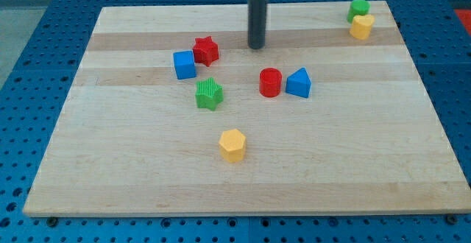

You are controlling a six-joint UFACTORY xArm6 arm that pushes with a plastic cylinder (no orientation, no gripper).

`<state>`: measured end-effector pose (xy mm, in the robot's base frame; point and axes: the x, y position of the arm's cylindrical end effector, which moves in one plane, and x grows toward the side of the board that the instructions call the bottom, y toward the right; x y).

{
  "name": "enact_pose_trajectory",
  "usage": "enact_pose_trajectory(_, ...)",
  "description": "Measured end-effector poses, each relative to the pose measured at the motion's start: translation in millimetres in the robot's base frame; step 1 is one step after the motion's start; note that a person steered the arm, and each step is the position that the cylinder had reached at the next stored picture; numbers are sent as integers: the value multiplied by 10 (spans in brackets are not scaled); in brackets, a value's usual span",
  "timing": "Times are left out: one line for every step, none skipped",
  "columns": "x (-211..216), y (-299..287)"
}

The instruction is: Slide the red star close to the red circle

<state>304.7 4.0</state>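
red star (207, 50): upper left of board centre, touching or just beside blue cube (184, 65), apart from red circle
red circle (271, 82): mid-board, just left of blue triangular block (299, 83)
my tip (255, 47): right of the star, above the circle, touching neither
pincer state: none, bare rod holding nothing
progress: not done, gap open, push looks not yet started
left to do: get tip to star's left side, shove it right and down
nearby: green star (209, 94) below the likely path

Left of my tip (255, 47) the red star (207, 50) touches the blue cube (184, 64). Open wood runs from star to red cylinder (271, 82); the green star (209, 93) sits just below that lane.
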Motion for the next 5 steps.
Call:
enact_pose_trajectory(-132,-441)
enact_pose_trajectory(-148,-903)
enact_pose_trajectory(-57,-1163)
enact_pose_trajectory(126,-1174)
enact_pose_trajectory(130,-1009)
